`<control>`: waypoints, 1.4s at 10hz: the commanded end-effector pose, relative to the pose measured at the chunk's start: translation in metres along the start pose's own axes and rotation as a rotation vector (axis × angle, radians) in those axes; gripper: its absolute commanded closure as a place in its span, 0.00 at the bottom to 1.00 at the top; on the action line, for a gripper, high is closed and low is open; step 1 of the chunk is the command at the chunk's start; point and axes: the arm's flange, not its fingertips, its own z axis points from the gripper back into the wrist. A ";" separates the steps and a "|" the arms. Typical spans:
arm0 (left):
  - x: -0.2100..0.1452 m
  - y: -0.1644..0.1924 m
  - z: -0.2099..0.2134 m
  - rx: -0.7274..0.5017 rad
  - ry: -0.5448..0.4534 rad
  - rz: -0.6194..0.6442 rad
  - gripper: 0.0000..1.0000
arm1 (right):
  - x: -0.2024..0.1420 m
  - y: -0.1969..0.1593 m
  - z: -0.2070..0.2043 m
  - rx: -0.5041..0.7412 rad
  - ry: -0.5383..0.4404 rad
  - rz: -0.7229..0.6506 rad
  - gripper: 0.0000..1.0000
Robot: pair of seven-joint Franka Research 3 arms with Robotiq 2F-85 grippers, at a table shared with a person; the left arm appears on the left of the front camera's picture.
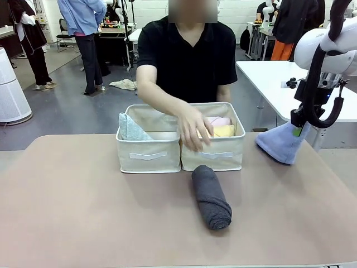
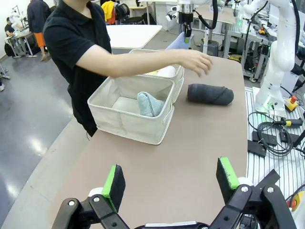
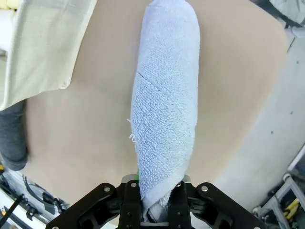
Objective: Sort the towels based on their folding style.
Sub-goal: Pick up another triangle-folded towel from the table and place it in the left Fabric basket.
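Observation:
My right gripper (image 1: 299,127) is shut on the narrow end of a periwinkle blue cone towel (image 1: 280,143), whose wide end hangs low over the table's far right. In the right wrist view the blue towel (image 3: 167,105) runs away from the right gripper (image 3: 155,212). A dark grey rolled towel (image 1: 212,196) lies on the table in front of the bins. A pale grey-green cone towel (image 1: 131,128) sits in the left bin (image 1: 148,155). Pink (image 1: 219,120) and yellow (image 1: 225,132) rolls lie in the right bin (image 1: 216,158), under the person's hand (image 1: 194,132). My left gripper (image 2: 171,179) stands open over bare table.
The person's arm (image 2: 138,62) reaches across both cream bins. Another white table (image 1: 268,78) stands behind on the right. Cables and a robot base (image 2: 274,95) lie beyond the table's edge in the left wrist view. The brown table's near half is bare but for the dark grey roll.

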 end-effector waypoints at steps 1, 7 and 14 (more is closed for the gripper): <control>0.001 0.001 0.000 0.002 -0.021 -0.013 0.00 | -0.021 0.014 0.026 -0.026 0.024 -0.009 0.86; 0.001 0.001 0.000 0.002 -0.021 -0.013 0.00 | -0.108 0.063 0.142 -0.195 0.086 0.004 0.86; 0.001 0.001 0.000 0.002 -0.021 -0.013 0.00 | -0.128 0.075 0.169 -0.183 0.065 0.006 0.86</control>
